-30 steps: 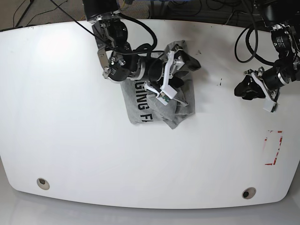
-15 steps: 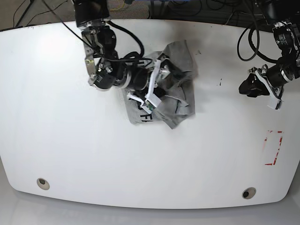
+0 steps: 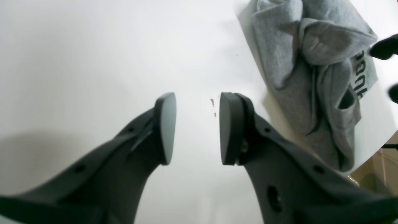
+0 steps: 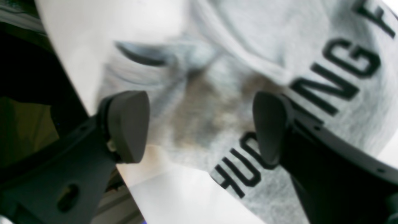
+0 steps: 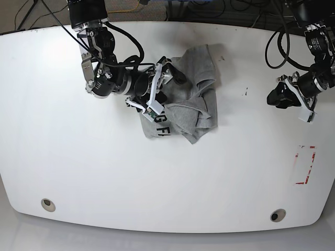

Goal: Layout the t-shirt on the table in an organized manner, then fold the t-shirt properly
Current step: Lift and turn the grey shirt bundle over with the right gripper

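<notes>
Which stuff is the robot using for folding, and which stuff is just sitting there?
For the job:
- t-shirt, still crumpled
- table
- right end effector, open over the shirt
- left end effector, open, away from it

Just there:
- grommet holes
- red-outlined mark

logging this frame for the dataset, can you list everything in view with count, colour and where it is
t-shirt: one, light heather grey with black block lettering, bunched in a heap on the far middle of the table
table: one, white, rounded corners, fills the base view
grommet holes: two, metal, near the front edge, one left and one right in the base view
rectangle mark: one, red outline, right side in the base view
cables: several, black, beyond and over the far edge
right gripper: one, black, jaws open, over the t-shirt's lettered edge
left gripper: one, black, jaws open, over bare table, apart from the t-shirt
</notes>
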Motion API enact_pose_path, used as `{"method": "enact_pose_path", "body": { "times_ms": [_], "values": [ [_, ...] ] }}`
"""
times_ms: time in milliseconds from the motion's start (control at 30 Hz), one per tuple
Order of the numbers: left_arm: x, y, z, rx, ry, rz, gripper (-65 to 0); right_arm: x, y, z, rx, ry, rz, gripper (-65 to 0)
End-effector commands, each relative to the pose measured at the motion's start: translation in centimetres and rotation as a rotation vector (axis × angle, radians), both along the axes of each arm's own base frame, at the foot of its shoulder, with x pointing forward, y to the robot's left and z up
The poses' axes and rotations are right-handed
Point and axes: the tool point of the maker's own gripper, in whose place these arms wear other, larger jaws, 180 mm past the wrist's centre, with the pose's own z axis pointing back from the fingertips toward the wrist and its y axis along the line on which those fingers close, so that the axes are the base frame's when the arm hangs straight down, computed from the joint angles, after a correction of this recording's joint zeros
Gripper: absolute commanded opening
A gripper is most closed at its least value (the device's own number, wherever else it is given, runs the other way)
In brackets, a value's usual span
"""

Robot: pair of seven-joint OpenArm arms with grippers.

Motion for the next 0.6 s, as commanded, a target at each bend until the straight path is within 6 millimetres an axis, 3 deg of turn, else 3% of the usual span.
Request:
{"method": "enact_pose_path", "body": {
  "times_ms": [0,233,567],
  "values": [
    [0.8,0.3,1.4,0.004,-0.048,-0.003,-43.2,1.6,0.9,1.4,0.064,-0.045,-0.004,-16.0],
    [0.8,0.4,1.4,0.003,-0.049,0.002,-43.2,3.9,2.8,0.7,0.112,-0.012,-0.016,-16.0],
    [0.7,0.5,1.4,0.006,-0.048,0.001,-43.2,7.2,8.0,5.3,0.241,-0.072,0.004,-16.0]
  ]
}}
